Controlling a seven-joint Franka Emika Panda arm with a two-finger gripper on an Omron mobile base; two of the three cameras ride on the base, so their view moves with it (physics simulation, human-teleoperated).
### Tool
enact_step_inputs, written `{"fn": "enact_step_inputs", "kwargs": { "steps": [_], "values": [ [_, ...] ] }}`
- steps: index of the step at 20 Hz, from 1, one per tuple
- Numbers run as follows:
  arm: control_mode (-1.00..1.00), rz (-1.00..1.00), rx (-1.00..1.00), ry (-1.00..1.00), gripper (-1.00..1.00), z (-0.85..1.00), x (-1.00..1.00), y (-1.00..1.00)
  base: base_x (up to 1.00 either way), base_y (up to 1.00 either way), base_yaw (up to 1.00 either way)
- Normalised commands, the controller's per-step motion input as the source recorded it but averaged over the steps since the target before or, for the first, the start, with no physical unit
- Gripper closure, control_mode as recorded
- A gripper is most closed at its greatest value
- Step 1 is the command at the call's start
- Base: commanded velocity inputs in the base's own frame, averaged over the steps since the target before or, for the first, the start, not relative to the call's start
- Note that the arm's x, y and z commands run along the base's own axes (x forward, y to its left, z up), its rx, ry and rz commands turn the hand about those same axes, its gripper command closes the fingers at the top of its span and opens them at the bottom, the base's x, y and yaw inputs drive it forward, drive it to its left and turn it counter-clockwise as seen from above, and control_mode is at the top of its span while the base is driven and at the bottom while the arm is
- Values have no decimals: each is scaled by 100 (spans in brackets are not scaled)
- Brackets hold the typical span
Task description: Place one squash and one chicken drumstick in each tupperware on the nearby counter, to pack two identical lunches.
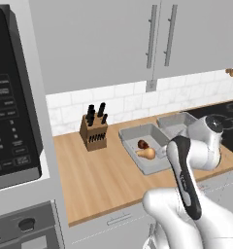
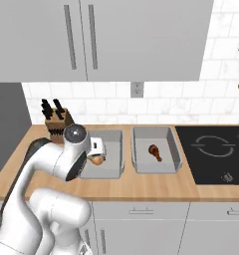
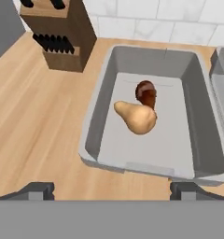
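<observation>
Two grey rectangular shallow tupperware trays side by side on the light wooden surface (image 2: 141, 189): left tray (image 3: 100, 121) holding a tan pear-shaped squash (image 3: 136, 117) touching a dark reddish-brown drumstick (image 3: 146, 93); right tray (image 2: 175, 149) holding one drumstick (image 2: 155, 152) only. Pincer (image 3: 113, 191) spread wide, empty, above the left tray's near rim. Squash likely firm, smooth, prone to roll: best taken across the narrow neck. Drumstick light, best gripped mid-shaft.
</observation>
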Motion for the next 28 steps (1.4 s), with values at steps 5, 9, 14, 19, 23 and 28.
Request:
{"fn": "enact_step_inputs", "kwargs": {
  "steps": [5,9,14,19,23,28],
  "values": [
    [-100,-10,0,0,-100,78,-64,1,0,0,0],
    [-100,-11,0,-7,-100,41,-79,0,0,0,0],
    [100,-10,0,-21,-100,-12,-80,0,-20,0,-2],
    [100,0,0,0,-100,0,0,0,-100,19,-6],
    [100,0,0,0,-100,0,0,0,-100,27,17],
    [100,0,0,0,-100,0,0,0,-100,65,37]
  ]
}}
